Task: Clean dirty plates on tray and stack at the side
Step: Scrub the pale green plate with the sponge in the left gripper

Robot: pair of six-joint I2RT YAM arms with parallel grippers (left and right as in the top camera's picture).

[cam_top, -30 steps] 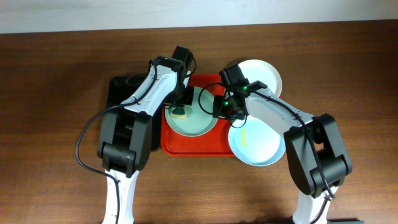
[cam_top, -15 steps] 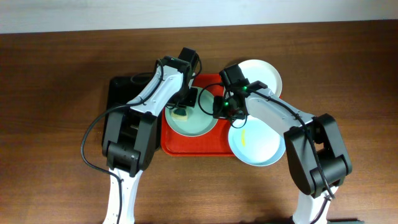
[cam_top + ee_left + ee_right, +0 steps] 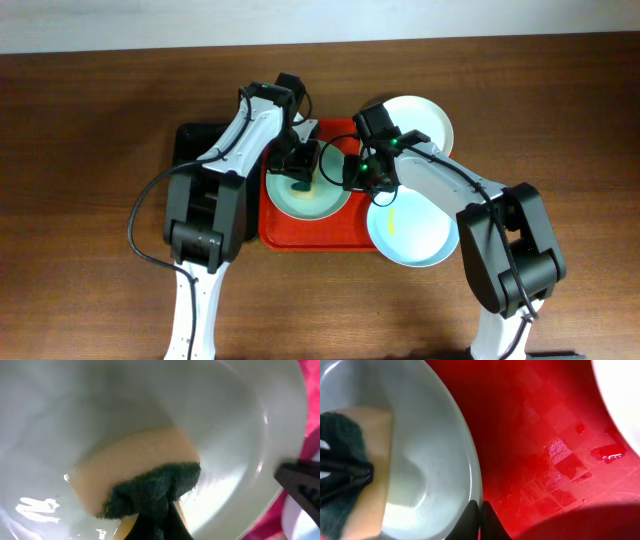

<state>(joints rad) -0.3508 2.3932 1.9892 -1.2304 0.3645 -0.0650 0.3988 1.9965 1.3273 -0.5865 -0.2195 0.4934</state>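
Note:
The pale mint green plate [image 3: 322, 200] lies on the red-orange tray [image 3: 300, 238]. My left gripper [image 3: 300, 172] is shut on a yellow sponge with a dark green scouring side [image 3: 135, 470] and presses it inside this plate [image 3: 100, 400]. My right gripper [image 3: 350, 175] is shut on the plate's right rim [image 3: 470, 470], fingertips [image 3: 480, 517] at the edge over the tray [image 3: 545, 435]. The light blue plate [image 3: 415, 235], with a yellow smear, overlaps the tray's right edge. The white plate [image 3: 425, 118] lies at the back right.
A narrower black tray [image 3: 195, 150] stands left of the red tray, under my left arm. Brown tabletop [image 3: 90, 200] lies all around. A pale plate's edge [image 3: 620, 390] shows at the top right of the right wrist view.
My left gripper has slid the sponge a little to the right and nearer to me across the mint plate. My right gripper has kept still on the rim.

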